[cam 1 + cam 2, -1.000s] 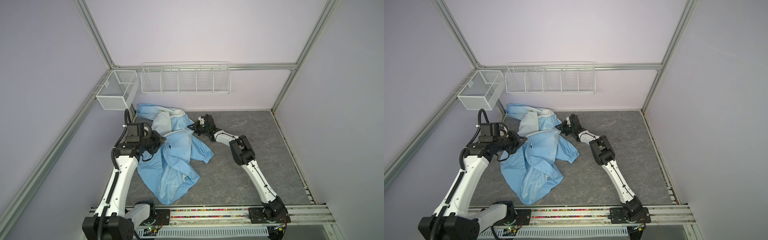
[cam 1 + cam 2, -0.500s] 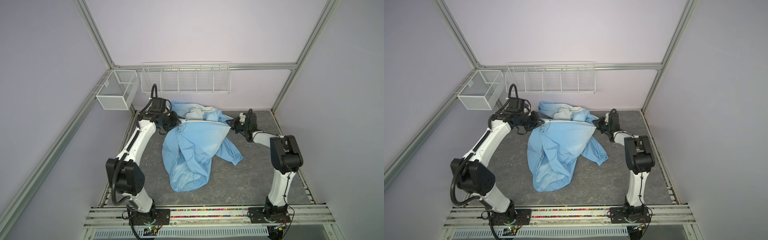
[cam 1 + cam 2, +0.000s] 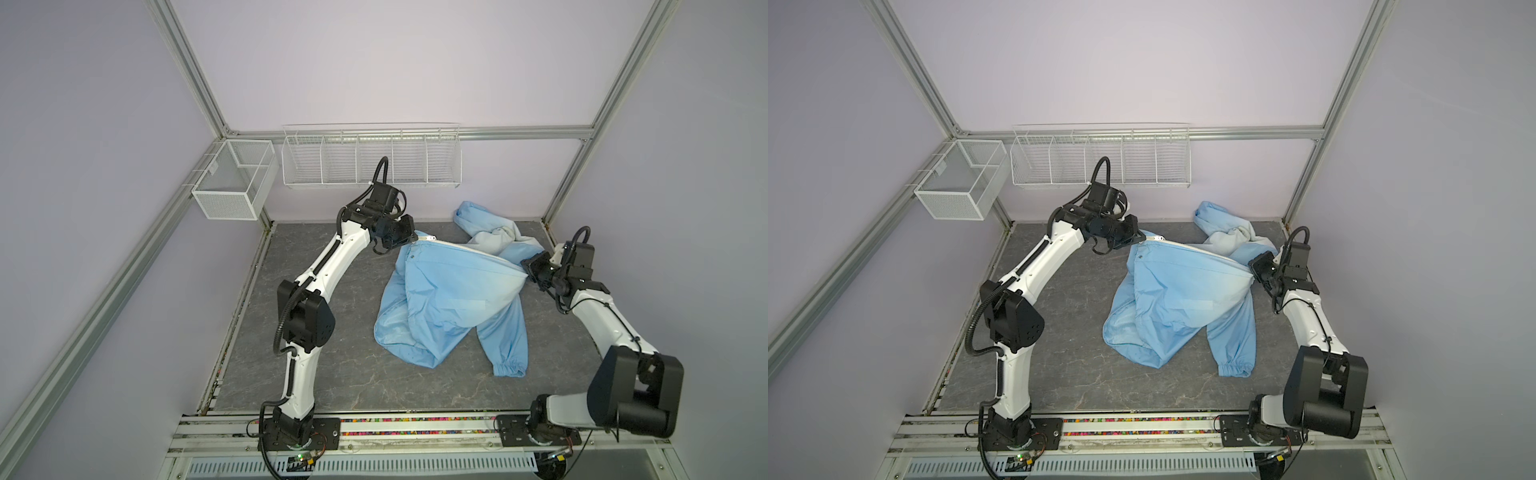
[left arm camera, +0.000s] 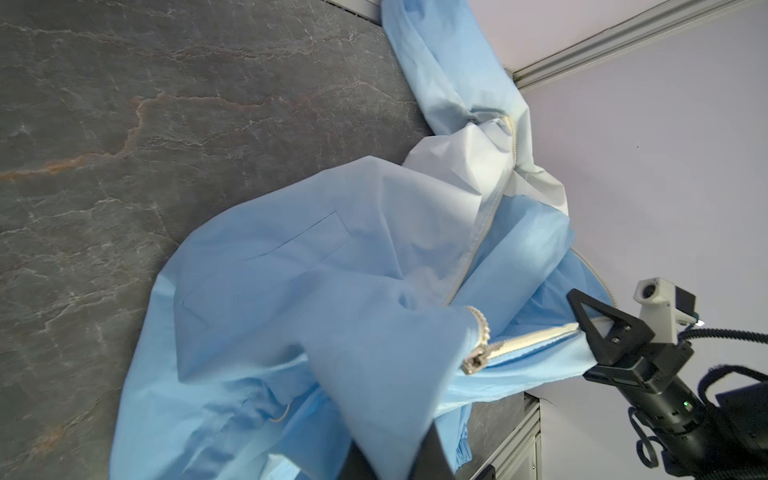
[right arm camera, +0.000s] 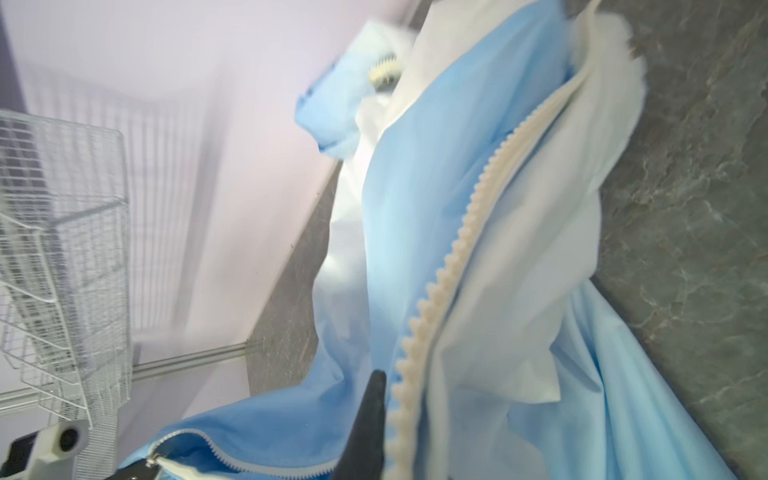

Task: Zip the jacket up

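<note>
On the grey tabletop [image 3: 332,374], an elastic cuff [image 3: 510,368] lies nearest the front edge, right of centre, with the light-blue jacket [image 3: 453,299] draped and bunched behind it. Farther back its cream zipper [image 3: 465,249] runs taut between the arms. The left gripper [image 3: 413,237] is clamped on the end by the slider [image 3: 430,238] near the back edge. The right gripper [image 3: 527,272] seems pinched on the other end toward the right edge, its tips hidden by fabric. A second sleeve [image 3: 469,214] reaches toward the back right corner.
</note>
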Robot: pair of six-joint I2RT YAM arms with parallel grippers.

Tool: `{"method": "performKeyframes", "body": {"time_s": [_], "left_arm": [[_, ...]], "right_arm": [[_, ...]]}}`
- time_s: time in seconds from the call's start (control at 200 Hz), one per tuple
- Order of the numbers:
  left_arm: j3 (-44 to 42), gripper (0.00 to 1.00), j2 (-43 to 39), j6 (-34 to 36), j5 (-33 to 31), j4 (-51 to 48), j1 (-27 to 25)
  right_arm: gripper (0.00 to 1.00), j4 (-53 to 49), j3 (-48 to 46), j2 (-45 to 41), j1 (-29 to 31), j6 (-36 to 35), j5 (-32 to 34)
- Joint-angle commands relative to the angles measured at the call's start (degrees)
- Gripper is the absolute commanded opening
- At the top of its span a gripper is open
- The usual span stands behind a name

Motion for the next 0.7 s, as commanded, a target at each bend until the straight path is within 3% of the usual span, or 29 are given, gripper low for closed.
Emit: {"method": "performKeyframes", "body": {"time_s": [0.0,0.085,0.17,0.33,0.505,0.695], "left_arm": [[-2.04,0.00,-5.45,3.56,-6.36,-3.39,3.09],[-10.01,0.00,-10.33,3.19,-3.02,-0.77,3.83],[-18.06,0.00,-15.16,2.97,-0.69,1.20,4.29],[-32.70,0.00,-22.22,1.30,7.20,6.01,5.44],[-45.03,0.00,-26.38,-3.74,19.70,14.33,8.09],[-53.46,0.00,-30.39,-2.23,19.09,11.62,8.66]], "right_arm": [[0.25,-12.72,2.28,3.43,-0.61,-7.34,-0.62],[0.57,-16.76,3.80,2.12,-0.32,-9.76,0.69],[0.73,-21.03,5.99,0.19,-0.26,-12.23,1.88],[0.75,-26.40,11.51,-1.39,3.65,-16.75,1.61],[0.73,-39.35,22.93,6.93,12.59,-21.44,5.09],[0.77,-46.81,28.47,13.37,15.09,-18.38,9.77]]}}
